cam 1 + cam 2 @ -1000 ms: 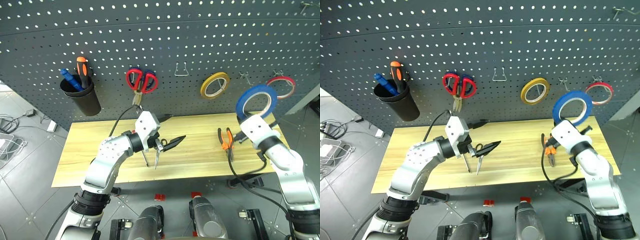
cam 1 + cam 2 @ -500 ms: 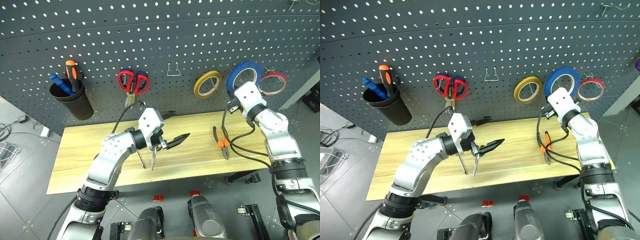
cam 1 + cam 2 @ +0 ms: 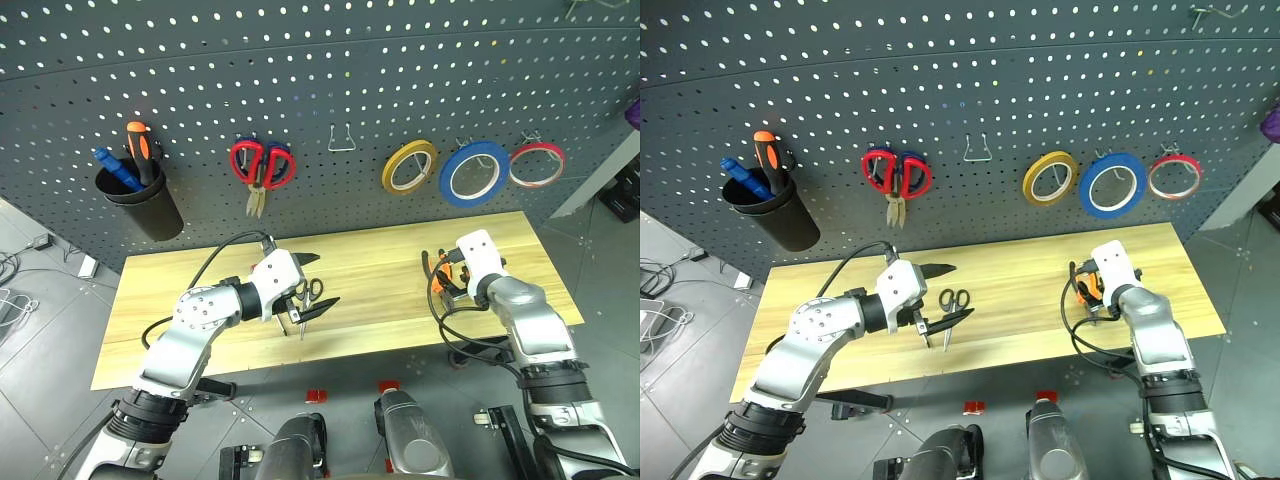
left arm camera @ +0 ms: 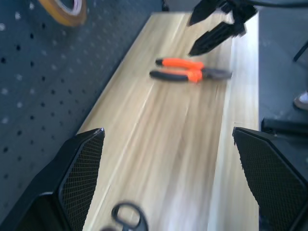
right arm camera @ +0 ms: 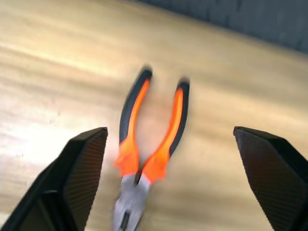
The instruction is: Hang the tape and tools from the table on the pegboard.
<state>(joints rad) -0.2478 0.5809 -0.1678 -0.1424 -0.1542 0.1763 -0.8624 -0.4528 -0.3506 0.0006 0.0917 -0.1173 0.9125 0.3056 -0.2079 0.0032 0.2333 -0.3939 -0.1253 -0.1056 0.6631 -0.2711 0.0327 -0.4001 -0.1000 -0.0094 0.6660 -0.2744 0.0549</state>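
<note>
Blue tape [image 3: 474,173] is now up on the pegboard [image 3: 320,80], hanging on a hook between the yellow roll [image 3: 409,166] and the red roll [image 3: 536,165] at far right; a second ago it was in my right jaws. Right jaws [image 5: 159,139] have let go, dropped to the counter [image 3: 200,285] and now stand spread over the pliers [image 5: 144,154], nothing pinched. Tape done; pliers likely next. Left jaws [image 3: 306,303] spread and empty, just above the small black scissors [image 3: 953,298], mid-counter.
</note>
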